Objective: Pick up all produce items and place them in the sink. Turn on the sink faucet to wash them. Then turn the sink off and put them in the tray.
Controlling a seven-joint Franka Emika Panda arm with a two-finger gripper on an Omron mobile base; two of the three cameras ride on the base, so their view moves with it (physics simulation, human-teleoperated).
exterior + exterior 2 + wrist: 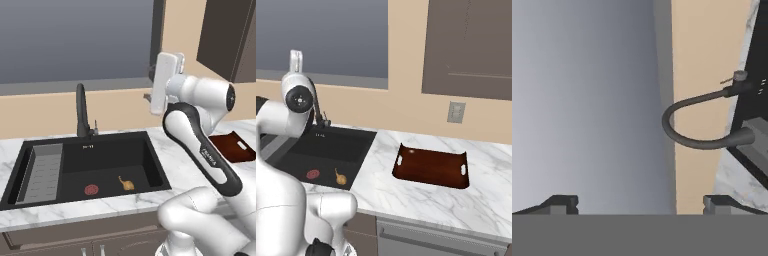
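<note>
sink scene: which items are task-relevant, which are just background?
Task-relevant:
- onion-like bulb, lying in the sink
- faucet
- tray
- gripper, jaws apart

Background:
- grey ribbed insert
- wall outlet
- window
- upper cabinet

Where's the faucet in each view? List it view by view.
Left base view: faucet stands upper left, behind the sink.
Right base view: left edge, partly behind the arm, at the sink's back rim.
Hand view: right of centre, seen sideways, spout arching left.
Shared landmark: the sink.
</note>
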